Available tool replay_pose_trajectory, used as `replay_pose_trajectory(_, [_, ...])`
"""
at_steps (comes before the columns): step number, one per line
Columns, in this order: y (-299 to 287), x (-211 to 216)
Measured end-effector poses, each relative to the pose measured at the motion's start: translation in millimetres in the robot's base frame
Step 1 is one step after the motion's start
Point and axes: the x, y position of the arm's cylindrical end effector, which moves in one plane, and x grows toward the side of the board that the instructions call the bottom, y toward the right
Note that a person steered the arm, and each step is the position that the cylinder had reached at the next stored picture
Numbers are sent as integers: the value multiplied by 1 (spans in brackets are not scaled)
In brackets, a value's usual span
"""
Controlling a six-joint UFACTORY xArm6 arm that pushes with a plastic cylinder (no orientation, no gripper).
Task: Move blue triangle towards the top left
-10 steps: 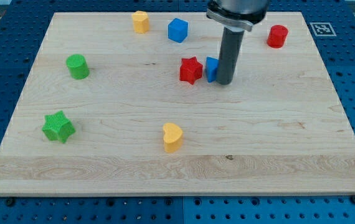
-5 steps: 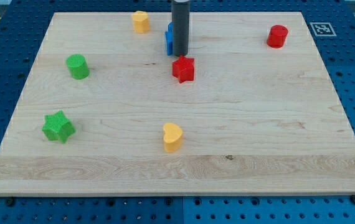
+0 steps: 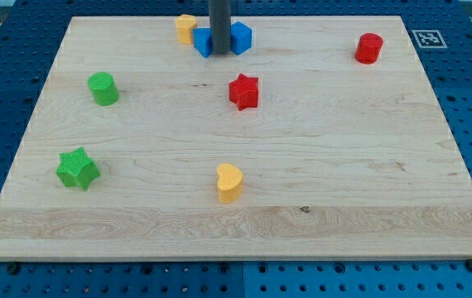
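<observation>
The blue triangle lies near the top edge of the wooden board, left of centre. My tip stands right against its right side. The rod comes down from the view's top and hides part of the triangle. A blue cube sits just right of the rod. A yellow block is close by on the triangle's upper left.
A red star lies below my tip. A red cylinder is at the top right. A green cylinder and a green star are on the left. A yellow heart is at the lower middle.
My tip has moved up and to the left, pushing the blue triangle from beside the red star to the top edge between the yellow block and the blue cube. The red star shifted slightly left.
</observation>
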Motion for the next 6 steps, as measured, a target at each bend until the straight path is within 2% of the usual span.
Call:
replay_pose_trajectory(3, [-23, -15])
replay_pose_trajectory(6, [-51, -2])
